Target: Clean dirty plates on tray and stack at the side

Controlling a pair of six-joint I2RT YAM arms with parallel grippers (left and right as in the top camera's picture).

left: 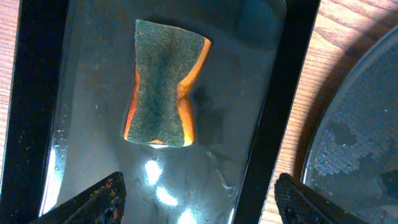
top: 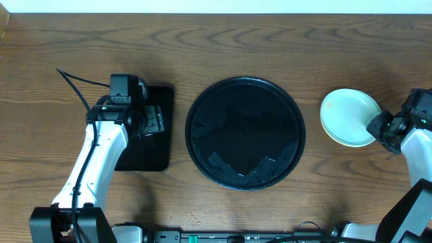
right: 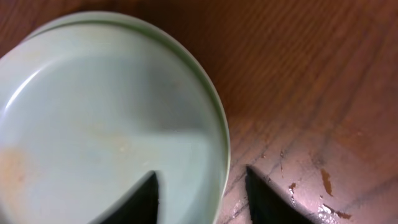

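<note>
**Plates stacked to the right of the round tray, both my pincers open**

Seen from above, the round tray sits in the middle of the brown wooden table. It is black with a raised rim, and a patchy wet film shines across its floor.

The plates sit on the bare wood to the right of the round tray, well apart from it. The top plate is pale mint green, and a yellowish edge shows beneath it. From my right wrist I see a second rim behind the top one, so at least two are stacked. A faint orange-brown tinge marks the top plate's left side.

My right pincer is open. One finger hangs over the top plate's inside and the other over the table, with the plate's rim in the gap between them, touching neither. Small brown drops and damp streaks lie on the wood just beside it.

My left pincer is spread wide and holds nothing. It hangs over the small tray, a black rectangular one just left of the round tray. A sponge, green on top and orange below, lies pinched at the waist on its wet floor.
</note>
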